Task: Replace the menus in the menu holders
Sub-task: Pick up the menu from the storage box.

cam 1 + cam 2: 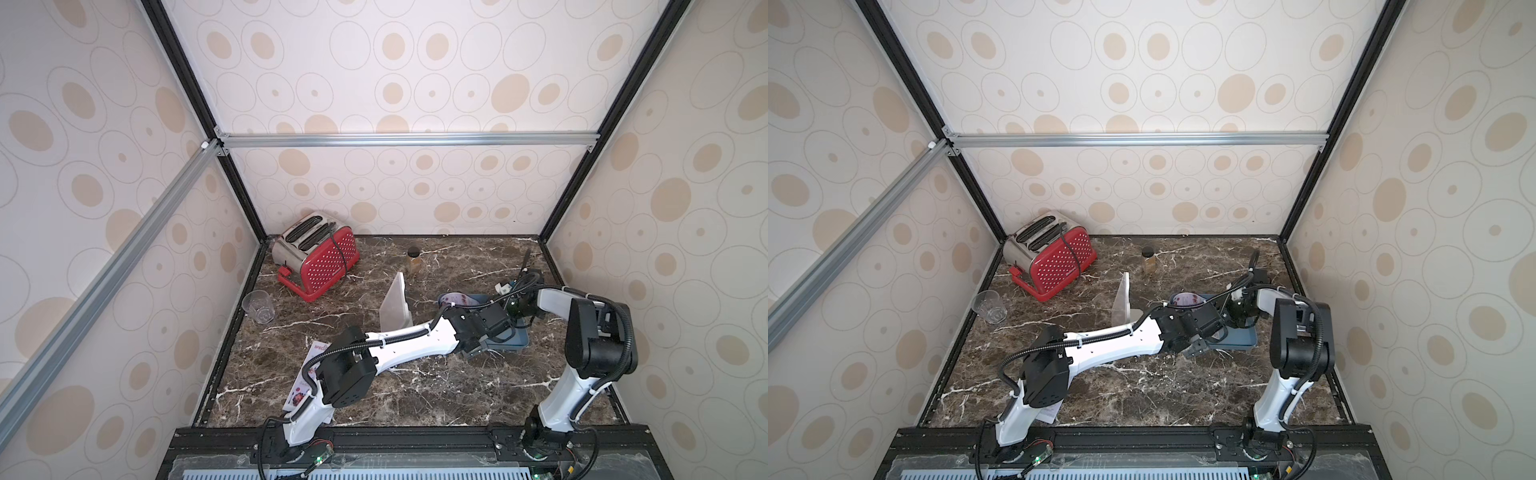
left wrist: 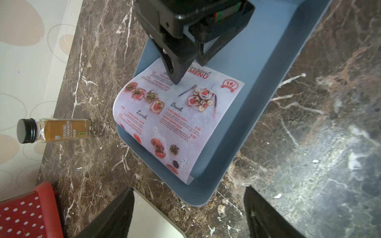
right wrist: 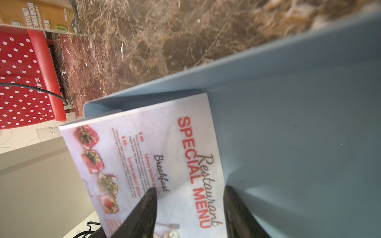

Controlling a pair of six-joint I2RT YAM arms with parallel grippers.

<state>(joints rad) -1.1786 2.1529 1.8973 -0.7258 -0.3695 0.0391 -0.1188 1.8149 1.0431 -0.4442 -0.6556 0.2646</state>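
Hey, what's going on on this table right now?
Two robot arms are swapping menus. The right gripper has its jaws apart, one fingertip down on a menu that lies curled in the blue tray. The left gripper hovers open by the tray, holding nothing. The white menu holder stands nearby, apparently empty, and a second menu lies on the table under the left arm.
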